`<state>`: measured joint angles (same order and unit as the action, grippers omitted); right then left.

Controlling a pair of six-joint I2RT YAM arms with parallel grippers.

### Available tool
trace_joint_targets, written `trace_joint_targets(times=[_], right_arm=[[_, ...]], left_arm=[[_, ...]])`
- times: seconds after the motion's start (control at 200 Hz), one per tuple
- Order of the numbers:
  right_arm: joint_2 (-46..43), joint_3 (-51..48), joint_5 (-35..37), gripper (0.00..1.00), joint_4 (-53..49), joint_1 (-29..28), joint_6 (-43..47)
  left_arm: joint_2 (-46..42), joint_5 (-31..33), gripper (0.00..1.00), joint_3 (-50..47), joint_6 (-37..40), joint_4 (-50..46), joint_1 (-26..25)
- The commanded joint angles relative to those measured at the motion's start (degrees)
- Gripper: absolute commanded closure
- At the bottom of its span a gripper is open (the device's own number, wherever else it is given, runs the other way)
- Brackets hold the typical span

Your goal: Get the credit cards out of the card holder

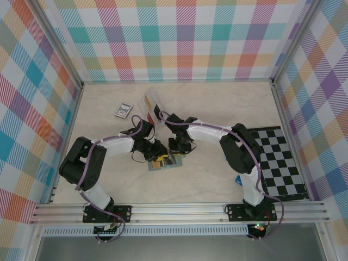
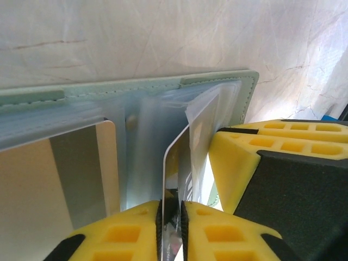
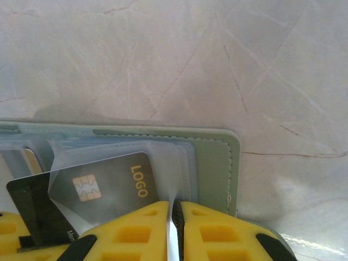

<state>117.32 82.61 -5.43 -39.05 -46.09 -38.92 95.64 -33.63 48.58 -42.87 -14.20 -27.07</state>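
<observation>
- Lying open on the pale tabletop (image 1: 217, 109), the sage-green card holder (image 1: 165, 165) sits between the two arms, a little in front of their bases. Its long side runs left to right across both wrist views.
- Its clear sleeves hold the credit cards. A black card (image 3: 103, 185) marked LOGO is tilted and partly out, greyed where the clear sleeve covers it. A tan card (image 2: 32, 196) sits in a sleeve at the far left.
- The LOGO card (image 2: 173, 163), seen edge-on, rises out of a sleeve near the holder's right end and points straight back at the left arm. Freeing it likely means pulling left, out of the sleeve's open side.
- Closing on that card's near edge is the left gripper (image 2: 171, 223), its yellow pads still slightly apart.
- Just beside it, the right gripper (image 3: 174, 215) is closed to a sliver on what looks like a clear sleeve of the holder, probably to steady it.
- Farther out lie a small dark picture card (image 1: 123, 110) and, to the right, a checkered mat (image 1: 280, 163).
</observation>
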Motion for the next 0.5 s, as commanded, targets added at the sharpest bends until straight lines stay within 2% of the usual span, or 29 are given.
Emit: trace_joint_targets(times=[0.0, 0.12, 0.295, 0.495], right_arm=[[2.8, -2.4, -0.7, 0.86, -1.2, -0.1, -1.5], [2.2, -3.3, -0.4, 0.86, -0.7, 0.3, -2.0], [-0.3, -4.8, -1.2, 0.85, 1.7, 1.2, -1.8], [-7.3, -6.0, -5.3, 0.78, 8.3, 1.6, 0.8]], left_arm=[[-1.0, -0.7, 0.87, -0.1, 1.1, 0.4, 0.5], [-2.1, 0.2, 0.92, -0.2, 2.5, -1.3, 0.8], [-6.1, 2.2, 0.97, -0.9, 5.1, -8.7, 2.1], [-14.6, 3.1, 0.99, -0.4, 8.7, -15.5, 5.5]])
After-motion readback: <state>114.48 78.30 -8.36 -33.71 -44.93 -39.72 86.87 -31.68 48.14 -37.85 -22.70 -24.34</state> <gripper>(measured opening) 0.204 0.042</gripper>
